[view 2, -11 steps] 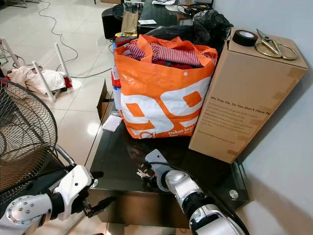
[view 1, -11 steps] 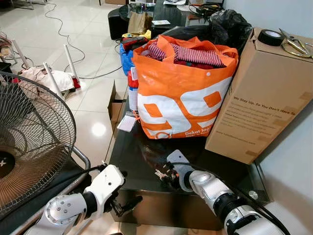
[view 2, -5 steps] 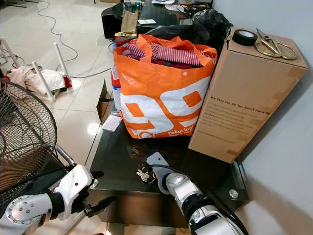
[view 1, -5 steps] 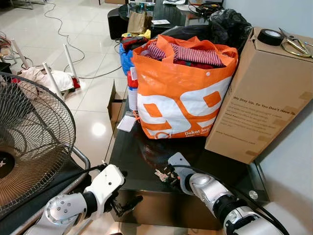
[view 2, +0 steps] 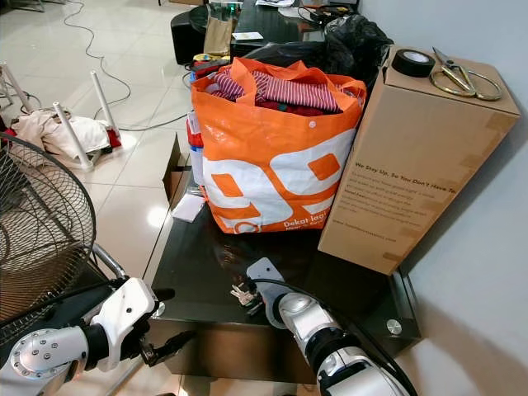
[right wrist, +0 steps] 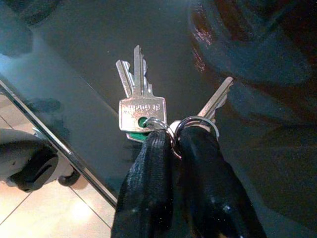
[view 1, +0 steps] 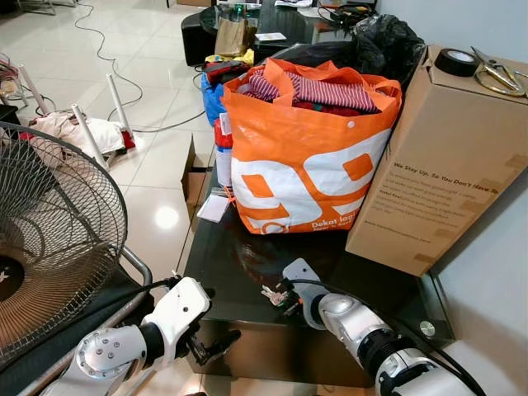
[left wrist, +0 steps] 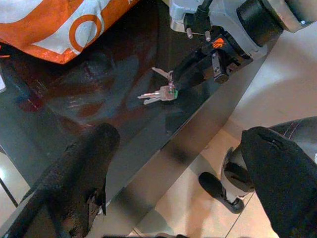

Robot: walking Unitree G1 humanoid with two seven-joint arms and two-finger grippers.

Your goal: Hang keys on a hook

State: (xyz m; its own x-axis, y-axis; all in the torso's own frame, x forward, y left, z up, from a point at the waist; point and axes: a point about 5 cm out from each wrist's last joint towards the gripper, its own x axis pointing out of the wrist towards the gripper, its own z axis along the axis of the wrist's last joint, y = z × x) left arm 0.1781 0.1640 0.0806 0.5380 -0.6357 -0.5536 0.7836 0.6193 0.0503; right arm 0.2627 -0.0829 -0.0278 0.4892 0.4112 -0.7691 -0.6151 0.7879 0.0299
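A bunch of silver keys (right wrist: 141, 106) on a ring, one with a green tag, lies on the dark glass table (view 1: 223, 260) near its front edge. My right gripper (right wrist: 171, 139) reaches over that edge from the right. Its two black fingertips are shut together on the key ring, and the keys (view 1: 272, 294) fan out flat on the glass in front of them. The left wrist view shows the keys (left wrist: 161, 92) at the right gripper's tip. My left gripper (view 1: 216, 342) hangs at the front edge of the table, above the level of its top, with its fingers (left wrist: 84, 173) spread open and nothing between them.
A full orange shopping bag (view 1: 305, 157) stands at the middle of the table. A tall cardboard box (view 1: 437, 165) leans at the right, with a tape roll (view 1: 455, 62) and scissors (view 1: 499, 76) on top. A standing fan (view 1: 49, 239) is close on the left. Cables cross the tiled floor.
My right gripper has shifted slightly on the glass with the key ring in its fingertips. The left arm has not moved.
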